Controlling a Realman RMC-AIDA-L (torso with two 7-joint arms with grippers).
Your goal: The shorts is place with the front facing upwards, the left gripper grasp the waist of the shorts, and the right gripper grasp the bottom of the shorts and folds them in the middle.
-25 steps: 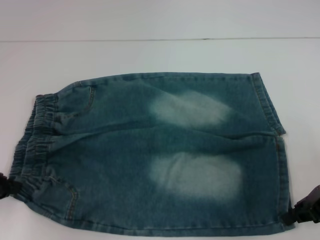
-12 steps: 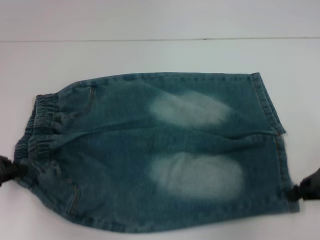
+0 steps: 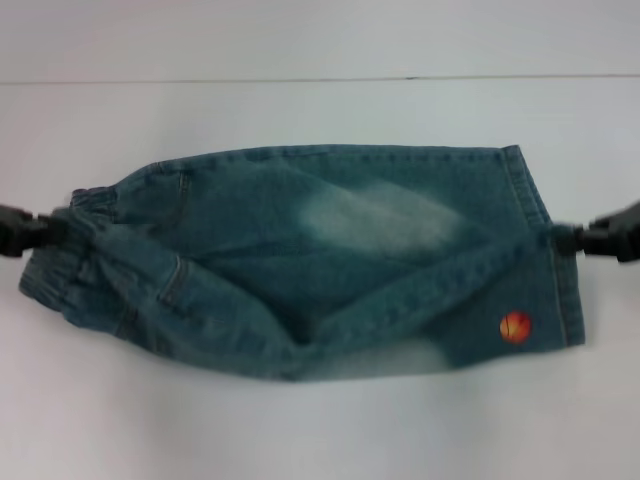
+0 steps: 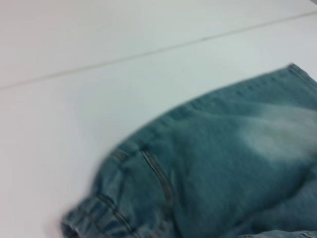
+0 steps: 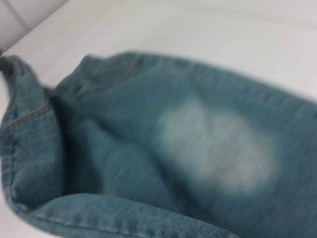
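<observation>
The blue-green denim shorts (image 3: 330, 250) lie across the white table, with their near half lifted and turned over toward the far half. Two pale bleached patches show, one only partly, and an orange basketball patch (image 3: 515, 326) shows on the turned-up underside. My left gripper (image 3: 52, 230) is at the left edge, shut on the ruffled waist (image 3: 55, 280). My right gripper (image 3: 565, 238) is at the right edge, shut on the stitched bottom hem (image 3: 572, 300). The left wrist view shows the shorts (image 4: 223, 163) and the waist (image 4: 94, 218). The right wrist view shows the shorts (image 5: 208, 148) and a hem (image 5: 17, 144).
The white table (image 3: 300, 420) runs all round the shorts. Its back edge (image 3: 300, 79) meets a pale wall behind.
Both grippers have risen and moved away from me, carrying the near edge of the shorts up and over the middle. The underside with the orange basketball patch has come into view.
</observation>
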